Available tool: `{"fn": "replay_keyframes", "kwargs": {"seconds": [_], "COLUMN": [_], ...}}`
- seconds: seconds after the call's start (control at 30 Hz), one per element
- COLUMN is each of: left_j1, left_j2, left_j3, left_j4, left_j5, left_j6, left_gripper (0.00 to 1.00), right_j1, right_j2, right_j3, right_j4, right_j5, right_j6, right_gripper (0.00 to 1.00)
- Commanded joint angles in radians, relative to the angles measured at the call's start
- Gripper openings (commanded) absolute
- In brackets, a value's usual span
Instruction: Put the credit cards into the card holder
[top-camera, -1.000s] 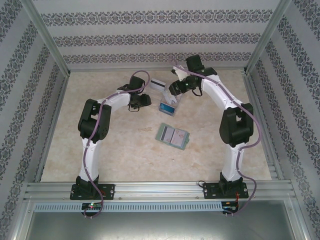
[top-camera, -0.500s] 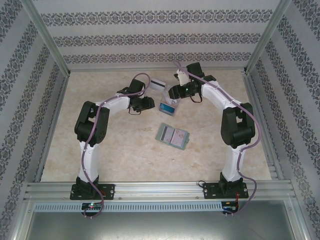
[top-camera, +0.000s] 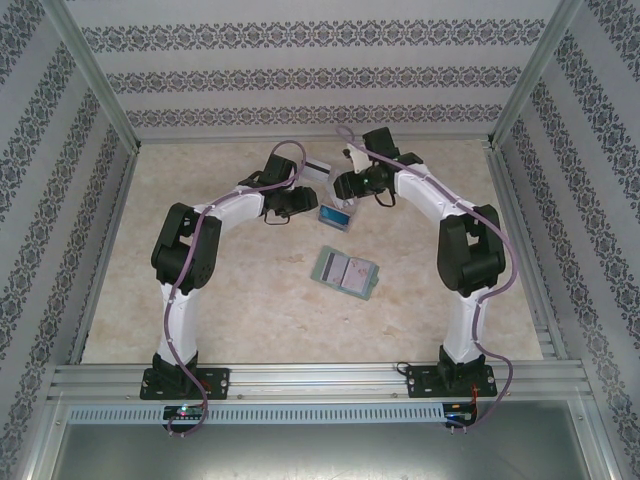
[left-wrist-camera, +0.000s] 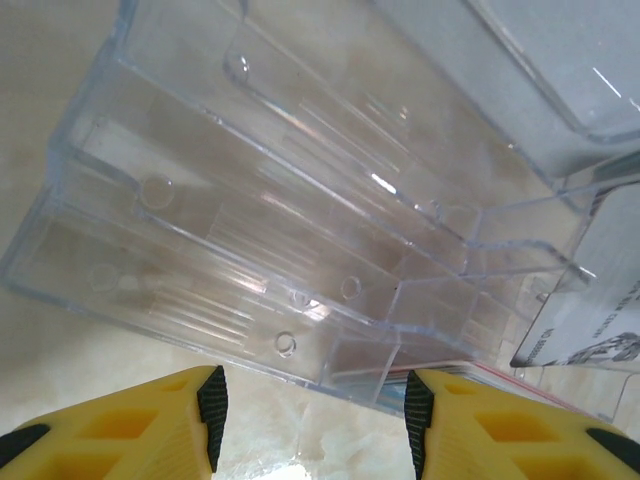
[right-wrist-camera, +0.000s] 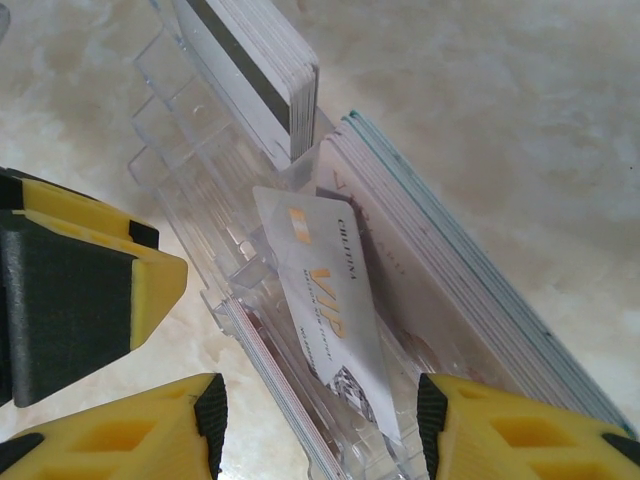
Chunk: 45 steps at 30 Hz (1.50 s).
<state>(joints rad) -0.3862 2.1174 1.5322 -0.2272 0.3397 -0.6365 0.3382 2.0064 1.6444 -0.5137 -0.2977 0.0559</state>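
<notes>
right claw (right-wrist-camera: 320, 405): released. its yellow fingers stand parted on either side of the low end of a white plastic "vip" card (right-wrist-camera: 325, 300) and pinch nothing. from here it looks lined up to nip that card by its edges.
white card: it leans askew across the steps of a clear plastic compartmented tray (right-wrist-camera: 185, 165), loose from the packs. that is likely why it was picked out, since it should come away easiest.
left claw (left-wrist-camera: 312, 405): also released and empty, with its fingers apart just short of the tray's near wall. i'd guess it waits there to steady the tray against sliding.
other cards: a pack of white-grey striped cards (right-wrist-camera: 255, 70) stands on edge in a far slot. a thicker pack with teal and pink edges (right-wrist-camera: 470, 310) leans just beside the vip card.
card holder (top-camera: 346, 273): a flat grey-green folding wallet. it lies opened on the pale marbled tabletop (top-camera: 250, 300), pockets up to receive cards. it sits nearer the arm bases, apart from the tray.
pockets: a pinkish patch shows inside, but i cannot tell whether it is a card.
</notes>
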Motion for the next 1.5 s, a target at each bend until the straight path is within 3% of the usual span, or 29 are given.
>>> {"fn": "replay_keyframes", "kwargs": {"seconds": [0.0, 0.33, 0.6, 0.9, 1.47], "left_j1": [-0.01, -0.009, -0.008, -0.008, -0.009], "left_j2": [-0.019, 0.016, 0.021, 0.019, 0.019], "left_j3": [0.019, 0.03, 0.034, 0.036, 0.036], "left_j4": [0.046, 0.04, 0.042, 0.04, 0.043], "left_j5": [-0.015, -0.008, -0.002, 0.004, 0.015], "left_j6": [-0.026, -0.027, -0.028, -0.025, -0.022], "left_gripper": [0.52, 0.52, 0.53, 0.53, 0.52], "right_j1": [0.021, 0.041, 0.063, 0.073, 0.103], "right_j2": [0.031, 0.027, 0.015, 0.036, 0.11], "right_j3": [-0.015, -0.035, -0.038, -0.02, 0.0], "right_j4": [0.008, 0.027, 0.032, 0.003, -0.008], "right_j5": [0.056, 0.187, 0.186, 0.284, 0.345], "right_j6": [0.029, 0.026, 0.007, -0.008, -0.019], "right_gripper": [0.56, 0.56, 0.56, 0.56, 0.55]}}
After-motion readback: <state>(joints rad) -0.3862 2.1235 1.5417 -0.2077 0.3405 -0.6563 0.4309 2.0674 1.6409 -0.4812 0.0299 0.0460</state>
